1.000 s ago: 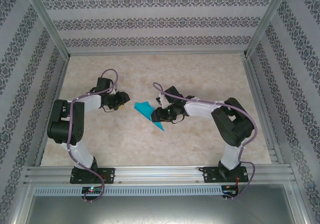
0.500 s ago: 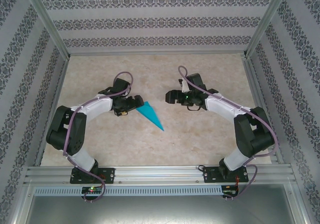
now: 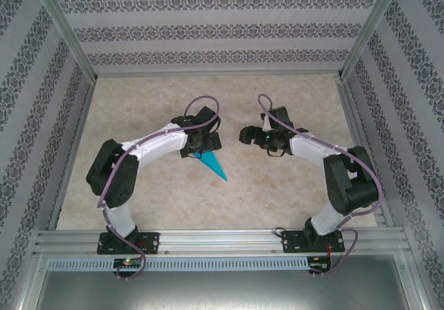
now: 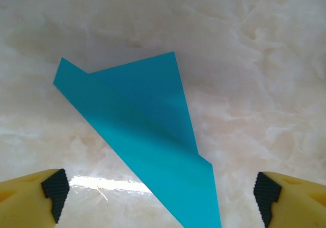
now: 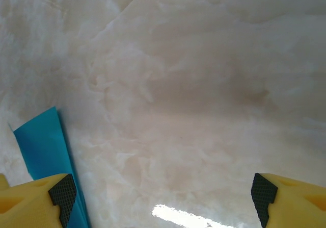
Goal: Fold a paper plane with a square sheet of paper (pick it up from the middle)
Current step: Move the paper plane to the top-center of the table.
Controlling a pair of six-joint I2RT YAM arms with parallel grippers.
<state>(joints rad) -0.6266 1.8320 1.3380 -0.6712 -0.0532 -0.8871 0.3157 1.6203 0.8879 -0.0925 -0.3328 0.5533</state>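
Pale marbled table [image 3: 152, 199], enclosed by patterned walls [image 3: 208, 32], seen from above and from both my wrists.

Paper plane [image 3: 217, 168]: one, a slim teal-blue shape lying flat near the table's middle. It is matte and unmarked, with its point toward my bases. From my left wrist the paper plane [image 4: 147, 141] shows two overlapping layers, an upper flap with a slanted edge resting on a longer lower one. From my right wrist a strip of it [image 5: 43, 146] lies at the lower left, beside one pad.

Arms: two, each with one claw. My left claw [image 3: 202, 150] hovers over the plane's wide end, jaws spread wide and gripping nothing. Its two black pads [image 4: 53, 190] flank the paper below. My right claw [image 3: 247, 133] hangs to the right of the plane, apart from it, likewise spread wide and empty.

Change: half a second before, my left claw stood beside the wide end rather than above it, and my right claw has barely shifted since. A full second before, my right claw was over the plane. The plane's point lies where it did.
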